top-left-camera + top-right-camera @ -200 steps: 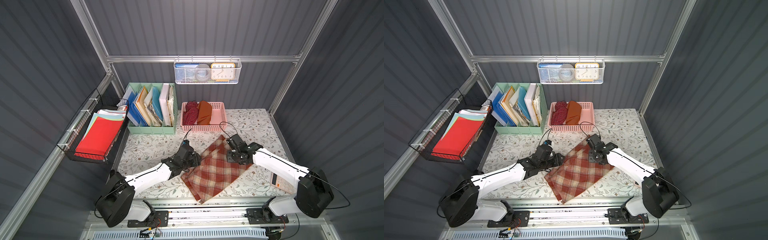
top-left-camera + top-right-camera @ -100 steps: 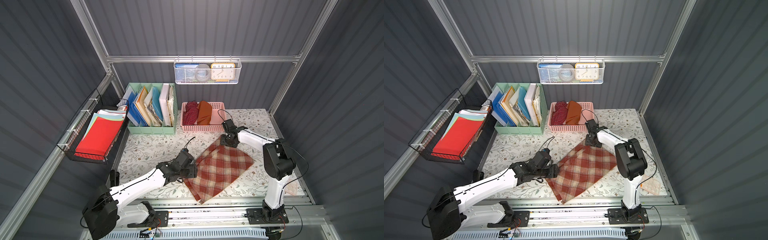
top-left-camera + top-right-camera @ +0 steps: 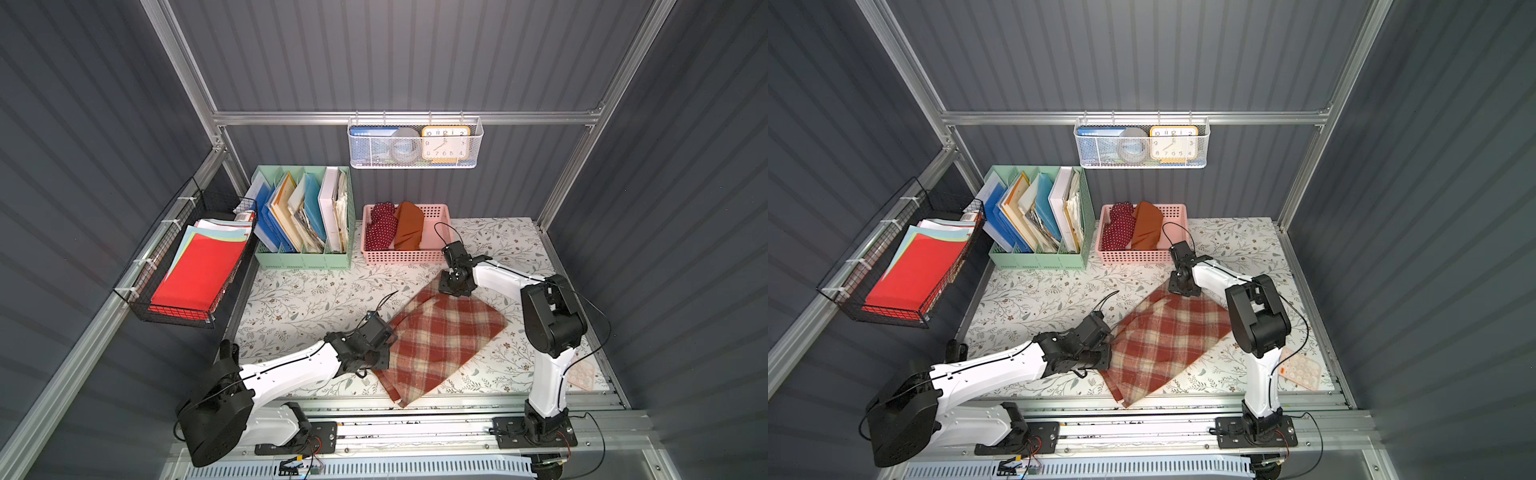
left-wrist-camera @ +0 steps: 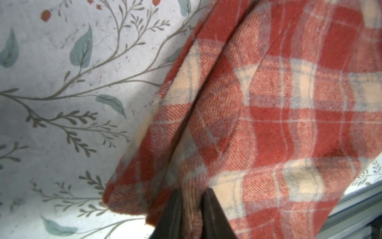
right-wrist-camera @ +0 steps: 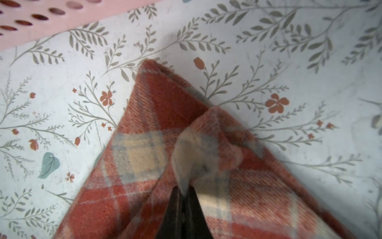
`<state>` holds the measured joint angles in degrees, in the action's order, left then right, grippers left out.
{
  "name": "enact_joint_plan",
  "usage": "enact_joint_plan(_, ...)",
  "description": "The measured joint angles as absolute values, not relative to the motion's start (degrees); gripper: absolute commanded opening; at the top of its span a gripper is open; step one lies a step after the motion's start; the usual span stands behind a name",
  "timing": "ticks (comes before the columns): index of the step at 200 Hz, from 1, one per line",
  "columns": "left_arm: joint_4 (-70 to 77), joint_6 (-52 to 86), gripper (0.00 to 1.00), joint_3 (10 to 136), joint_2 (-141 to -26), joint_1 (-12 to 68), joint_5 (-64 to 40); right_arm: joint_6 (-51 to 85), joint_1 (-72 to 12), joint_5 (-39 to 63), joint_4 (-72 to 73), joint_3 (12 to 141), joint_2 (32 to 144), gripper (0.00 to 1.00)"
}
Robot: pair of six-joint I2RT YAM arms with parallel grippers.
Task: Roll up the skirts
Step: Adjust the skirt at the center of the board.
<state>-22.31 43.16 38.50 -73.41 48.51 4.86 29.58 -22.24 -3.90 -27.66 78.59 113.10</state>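
Three skirts are in sight. One, the plaid skirt (image 3: 440, 340), lies spread flat on the floral table (image 3: 311, 291), set at a slant between the two arms. The other two sit side by side in the single pink basket (image 3: 405, 257) at the back of the table: the polka-dot skirt (image 3: 381, 226) and, touching it, the rust-orange skirt (image 3: 409, 226), both bunched.

Two grippers are at work, one on each end of the plaid skirt. The left gripper (image 3: 385, 355) has its jaws narrowed onto the skirt's near-left edge. Its wrist view shows a fold of plaid cloth pinched between the two dark fingers (image 4: 171, 215). The right gripper (image 3: 455, 289) has its jaws almost together on the far corner, just in front of the basket. Its wrist view shows a small peak of cloth (image 5: 206, 144) lifted up from the table at the fingertips.
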Motion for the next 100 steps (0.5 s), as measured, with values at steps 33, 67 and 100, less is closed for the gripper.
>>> enact_joint_plan(33,-23.3,44.0,0.0,38.5,-68.1,48.6,5.6,29.6,-22.2,-4.1,-27.6,75.6,107.9,0.0)
enact_joint_plan(67,-24.0,44.7,0.0,38.5,-65.1,48.6,6.7,29.6,-22.3,-4.2,-27.7,75.8,104.9,0.0)
enact_joint_plan(100,-25.0,46.4,0.07,37.8,-64.1,48.6,8.8,29.5,-22.6,-4.1,-27.9,77.8,106.4,0.04)
